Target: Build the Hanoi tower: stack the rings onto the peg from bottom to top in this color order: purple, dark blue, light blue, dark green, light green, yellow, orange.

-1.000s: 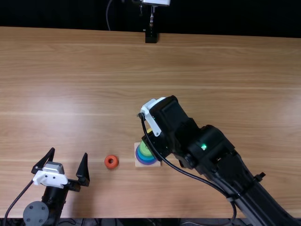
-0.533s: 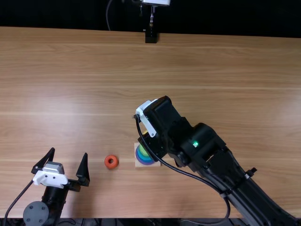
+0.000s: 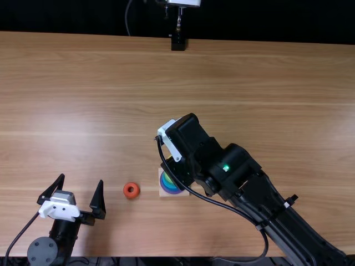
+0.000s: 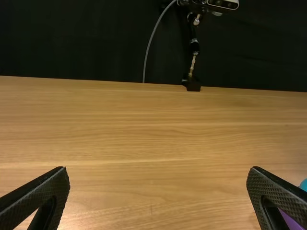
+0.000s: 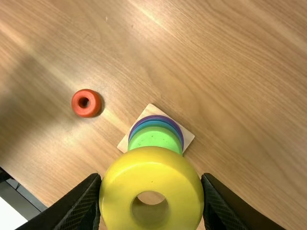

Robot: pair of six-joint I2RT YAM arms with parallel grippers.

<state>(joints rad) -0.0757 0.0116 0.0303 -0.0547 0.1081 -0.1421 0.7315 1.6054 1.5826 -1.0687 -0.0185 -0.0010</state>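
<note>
- We see one yellow ring [image 5: 115, 191] held between the two fingers of the right gripper [image 3: 178, 167], near the stack.
- One light green ring [image 5: 154, 139] tops purple and blue rings on one square wooden base [image 5: 188, 139].
- One orange ring [image 5: 76, 103] lies beside them on the table [image 5: 240, 96].
- Our left gripper's [image 3: 81, 178] two fingers stand wide apart.
</note>
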